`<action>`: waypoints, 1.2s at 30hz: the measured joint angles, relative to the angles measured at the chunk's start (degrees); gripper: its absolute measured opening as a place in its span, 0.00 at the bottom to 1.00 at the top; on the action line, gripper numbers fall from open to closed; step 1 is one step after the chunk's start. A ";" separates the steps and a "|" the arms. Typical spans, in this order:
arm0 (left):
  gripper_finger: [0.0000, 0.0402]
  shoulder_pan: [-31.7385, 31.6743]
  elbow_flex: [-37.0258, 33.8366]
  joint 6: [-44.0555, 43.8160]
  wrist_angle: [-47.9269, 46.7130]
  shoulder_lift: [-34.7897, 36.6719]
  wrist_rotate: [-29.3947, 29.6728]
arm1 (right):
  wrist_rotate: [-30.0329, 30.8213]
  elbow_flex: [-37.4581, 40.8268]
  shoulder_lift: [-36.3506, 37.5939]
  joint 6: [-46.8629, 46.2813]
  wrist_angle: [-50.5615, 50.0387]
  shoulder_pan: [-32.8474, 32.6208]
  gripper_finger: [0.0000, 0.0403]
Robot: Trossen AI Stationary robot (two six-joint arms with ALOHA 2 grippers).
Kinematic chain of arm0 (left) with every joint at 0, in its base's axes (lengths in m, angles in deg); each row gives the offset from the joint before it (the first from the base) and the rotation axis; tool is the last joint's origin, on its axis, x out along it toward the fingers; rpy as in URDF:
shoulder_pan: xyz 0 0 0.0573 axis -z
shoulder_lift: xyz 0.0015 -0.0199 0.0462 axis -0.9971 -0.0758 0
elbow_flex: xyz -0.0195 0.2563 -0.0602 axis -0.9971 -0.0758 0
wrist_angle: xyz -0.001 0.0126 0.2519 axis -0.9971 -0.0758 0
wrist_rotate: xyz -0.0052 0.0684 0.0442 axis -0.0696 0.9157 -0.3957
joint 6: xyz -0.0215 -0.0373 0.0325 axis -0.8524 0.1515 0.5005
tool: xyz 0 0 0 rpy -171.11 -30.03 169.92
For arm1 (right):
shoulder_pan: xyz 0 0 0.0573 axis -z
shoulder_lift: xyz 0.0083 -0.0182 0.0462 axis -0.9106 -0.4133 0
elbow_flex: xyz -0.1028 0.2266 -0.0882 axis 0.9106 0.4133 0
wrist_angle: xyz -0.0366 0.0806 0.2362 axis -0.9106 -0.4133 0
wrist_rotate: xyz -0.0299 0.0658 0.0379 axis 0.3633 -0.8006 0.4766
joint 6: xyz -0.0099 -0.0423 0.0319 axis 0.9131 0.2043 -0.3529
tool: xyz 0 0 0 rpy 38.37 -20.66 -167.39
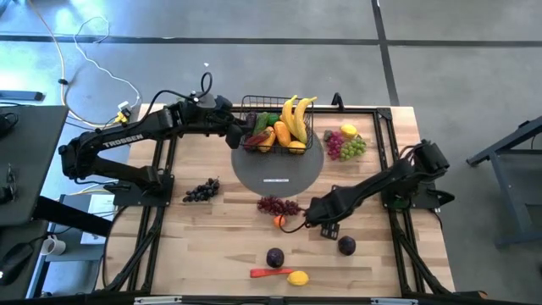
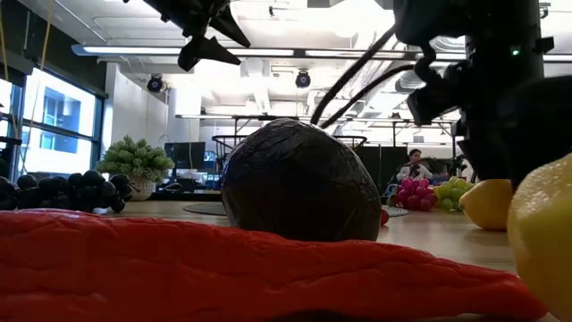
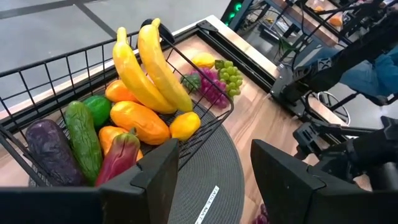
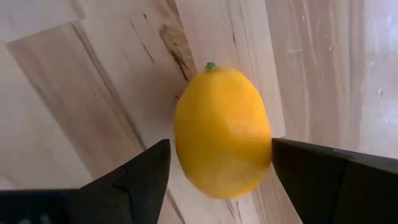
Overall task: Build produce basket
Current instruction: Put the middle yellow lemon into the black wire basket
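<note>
From above, the right gripper (image 1: 326, 224) points down at the table near the front, well apart from the basket (image 1: 247, 103). It hides its target. The left gripper (image 1: 239, 135) waits at the basket's left side.

At table height, a lemon (image 2: 487, 204) sits low under the right arm, apparently on the wood.

The left wrist view shows that arm's fingers (image 3: 155, 177) apart and empty, beside the basket of bananas (image 3: 155, 68).

In the right wrist view, the lemon lies between the spread fingers (image 4: 146, 177), its long axis along them. One pad touches it and the other is just beside, so the grip looks not yet closed.
</note>
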 joint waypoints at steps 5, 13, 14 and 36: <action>0.47 0.00 0.00 0.00 0.00 -0.02 0.01 | 0.02 0.00 -1.51 -0.02 0.94 0.00 0.62; 0.47 -0.04 0.00 2.80 -0.04 -0.04 4.15 | -0.76 0.00 -1.89 -2.28 1.63 0.02 0.38; 0.47 -0.08 0.00 3.34 -0.04 -0.04 4.91 | -1.01 0.00 -1.89 -2.61 1.67 0.02 0.38; 0.47 -0.26 0.00 24.19 -0.02 -0.04 22.72 | -1.88 -10.84 -0.31 1.59 1.53 14.33 0.38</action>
